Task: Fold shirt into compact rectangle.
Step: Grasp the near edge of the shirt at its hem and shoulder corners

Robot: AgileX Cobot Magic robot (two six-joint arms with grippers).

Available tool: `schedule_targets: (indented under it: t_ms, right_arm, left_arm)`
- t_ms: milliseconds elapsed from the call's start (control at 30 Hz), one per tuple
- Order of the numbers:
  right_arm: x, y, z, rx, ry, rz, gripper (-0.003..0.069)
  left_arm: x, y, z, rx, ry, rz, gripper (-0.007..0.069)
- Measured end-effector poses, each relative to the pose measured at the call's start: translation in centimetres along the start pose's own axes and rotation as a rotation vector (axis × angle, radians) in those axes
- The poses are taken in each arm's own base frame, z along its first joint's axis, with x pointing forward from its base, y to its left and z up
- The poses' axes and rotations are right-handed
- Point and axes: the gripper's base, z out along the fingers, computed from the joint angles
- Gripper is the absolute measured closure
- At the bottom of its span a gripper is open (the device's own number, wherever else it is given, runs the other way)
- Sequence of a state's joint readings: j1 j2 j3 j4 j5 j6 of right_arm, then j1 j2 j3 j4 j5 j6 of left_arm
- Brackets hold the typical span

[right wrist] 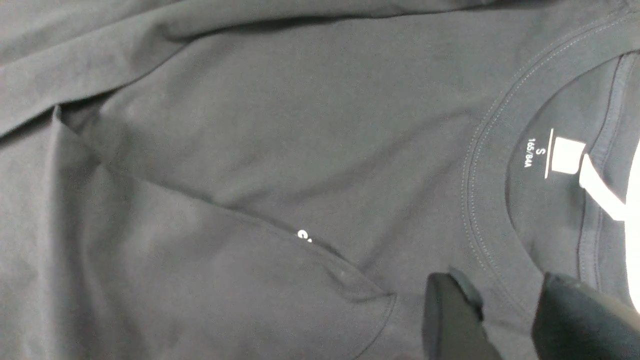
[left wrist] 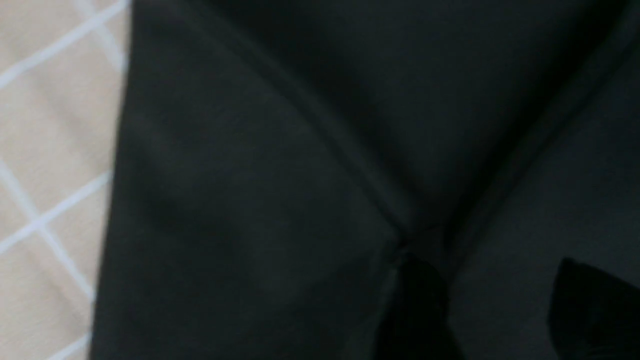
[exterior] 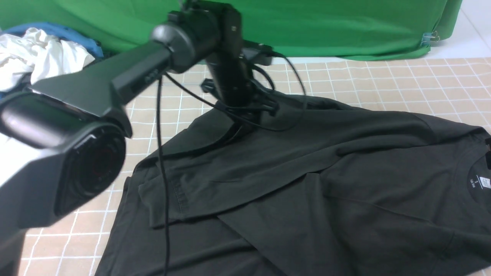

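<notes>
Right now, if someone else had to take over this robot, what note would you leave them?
Left gripper: open, low over the black shirt near its far edge.
Right gripper: open, above the collar, near the size label.
Shirt: spread on the checked tablecloth, collar to the robot's right.
Done: one sleeve folded across the body.
To do: fold the rest into a compact rectangle.

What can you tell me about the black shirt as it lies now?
The shirt is black, matte, soft-looking knit with a crew neck and a white size label printed inside the collar. It lies spread on the checked tablecloth, collar toward the robot's right, creased, one long sleeve folded across the body. White print peeks from under a fold. The left claw is down at its far edge, the right claw above the collar, jaws apart.
</notes>
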State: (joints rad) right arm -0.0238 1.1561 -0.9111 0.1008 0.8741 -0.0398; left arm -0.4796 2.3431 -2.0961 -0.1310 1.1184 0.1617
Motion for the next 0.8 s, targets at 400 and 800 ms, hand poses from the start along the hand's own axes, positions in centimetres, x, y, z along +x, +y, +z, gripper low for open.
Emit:
schedule_targets:
  t_ms: [400,800]
  right_arm:
    - [0.1,0.0,0.0,-0.001,0.010,0.003,0.0378]
    - [0.0,0.0,0.1,-0.001,0.009,0.004,0.0378]
  left_arm:
    - [-0.6,4.2,-2.6,-0.150,-0.035,-0.221,0.0130]
    - [-0.3,0.3,0.8,-0.024,0.067,-0.051,0.0142]
